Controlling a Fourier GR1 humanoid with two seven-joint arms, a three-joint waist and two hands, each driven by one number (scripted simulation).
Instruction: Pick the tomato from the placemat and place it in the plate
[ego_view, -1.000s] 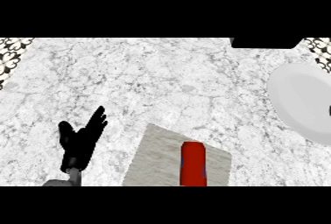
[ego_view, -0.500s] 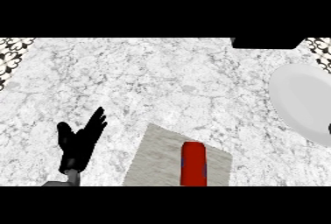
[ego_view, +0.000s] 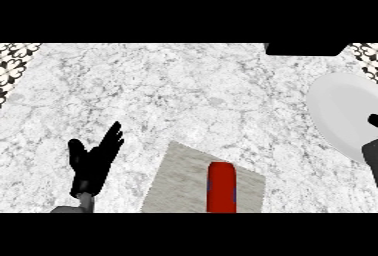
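Observation:
The tomato (ego_view: 221, 188) shows as a red upright oblong on the grey placemat (ego_view: 181, 180) at the lower middle, its bottom cut off by the view's edge. The white plate (ego_view: 339, 112) lies at the right edge on the marble counter. My left hand (ego_view: 92, 160) rests open at the lower left with its fingers up, a short way left of the placemat and touching nothing. Only a black sliver and a larger black piece of my right hand (ego_view: 373, 120) show at the right edge, over the plate's near side.
A dark object (ego_view: 304, 48) sits at the counter's back right, behind the plate. Patterned strips (ego_view: 16, 55) run along the far left and far right corners. Bare marble counter (ego_view: 184, 95) lies between the placemat and the plate.
More of my right hand now shows at the right edge by the plate. The placemat and plate sit in about the same place in view. The left hand has not moved.

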